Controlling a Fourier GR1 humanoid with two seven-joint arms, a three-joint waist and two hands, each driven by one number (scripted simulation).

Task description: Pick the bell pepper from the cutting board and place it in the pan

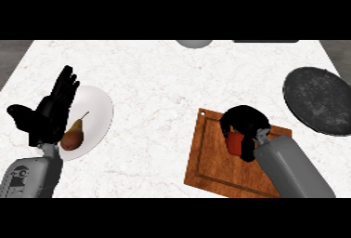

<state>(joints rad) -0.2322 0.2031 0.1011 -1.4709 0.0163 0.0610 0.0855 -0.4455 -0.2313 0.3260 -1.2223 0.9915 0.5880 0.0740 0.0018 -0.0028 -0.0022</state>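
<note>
A red bell pepper (235, 144) sits on the brown wooden cutting board (216, 167) at the lower right. My right hand (243, 123) is curled over the pepper from above and hides most of it; only a red patch shows below the fingers. The dark round pan (319, 100) lies at the right edge of the counter, apart from the board. Over at the left, my left hand (48, 114) rests open with its fingers pointing up, partly over a white plate.
A white plate (99, 111) at the left holds a brown pear (73, 135). A grey rounded object (194, 43) and a dark flat object (266, 41) peek in at the counter's far edge. White marbled counter lies between plate and board.
</note>
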